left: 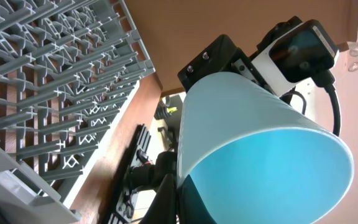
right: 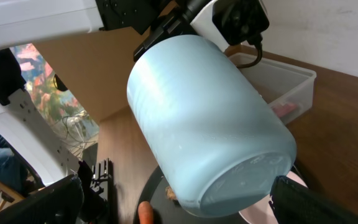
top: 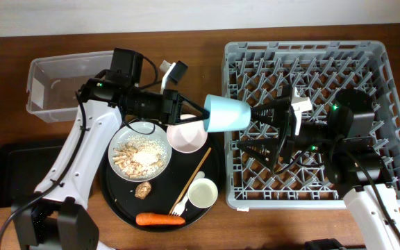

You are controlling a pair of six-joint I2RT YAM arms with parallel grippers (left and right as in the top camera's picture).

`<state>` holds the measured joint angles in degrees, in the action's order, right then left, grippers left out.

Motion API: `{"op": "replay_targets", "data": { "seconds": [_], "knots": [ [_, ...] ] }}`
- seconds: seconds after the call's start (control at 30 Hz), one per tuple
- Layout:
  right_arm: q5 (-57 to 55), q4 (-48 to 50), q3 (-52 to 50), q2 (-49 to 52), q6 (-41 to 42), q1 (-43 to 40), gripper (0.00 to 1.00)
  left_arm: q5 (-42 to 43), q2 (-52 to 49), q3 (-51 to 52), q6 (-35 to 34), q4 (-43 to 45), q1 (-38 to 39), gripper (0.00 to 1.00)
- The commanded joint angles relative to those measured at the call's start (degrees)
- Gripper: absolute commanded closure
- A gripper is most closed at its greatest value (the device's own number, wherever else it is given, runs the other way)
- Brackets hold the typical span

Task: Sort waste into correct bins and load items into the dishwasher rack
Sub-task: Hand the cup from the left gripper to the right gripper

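My left gripper (top: 198,114) is shut on the rim of the light blue cup (top: 226,113) and holds it on its side in the air over the left edge of the grey dishwasher rack (top: 367,62). In the left wrist view the fingers (left: 179,193) pinch the cup's wall (left: 260,137). My right gripper (top: 264,126) is open, with its fingers spread on either side of the cup's base (right: 229,162) and not touching it. The open jaws (right: 173,208) frame the cup in the right wrist view.
On the round black tray (top: 117,198) are a white plate (top: 119,142) with beige scraps, a pinkish bowl (top: 189,137), a small white cup (top: 203,192), a chopstick (top: 193,179), a fork (top: 179,205), a brown lump (top: 143,189) and a carrot (top: 160,220). The clear tub (top: 47,76) holds a red wrapper (right: 283,110). A black rectangular tray (top: 9,173) is at the left.
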<state>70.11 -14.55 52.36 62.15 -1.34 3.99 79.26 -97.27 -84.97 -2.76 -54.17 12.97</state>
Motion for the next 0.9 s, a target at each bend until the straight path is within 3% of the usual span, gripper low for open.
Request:
{"op": "replay_targets", "data": {
  "seconds": [0.0, 0.5, 0.73, 0.87],
  "knots": [
    [2.8, 0.4, 0.7, 0.3, -0.2, 0.8, 0.01, 2.0, 0.7, -0.7, 0.4, 0.1, 1.9, 1.0],
    [-10.9, -4.0, 0.7, 0.3, -0.2, 0.8, 0.02, 2.0, 0.7, -0.7, -0.6, 0.1, 1.9, 1.0],
    [-9.8, -1.4, 0.7, 0.3, -0.2, 0.8, 0.01, 2.0, 0.7, -0.7, -0.6, 0.0, 1.9, 1.0],
    [1.6, 6.3, 0.7, 0.3, -0.1, 0.8, 0.01, 2.0, 0.7, -0.7, -0.6, 0.1, 1.9, 1.0]
  ]
}}
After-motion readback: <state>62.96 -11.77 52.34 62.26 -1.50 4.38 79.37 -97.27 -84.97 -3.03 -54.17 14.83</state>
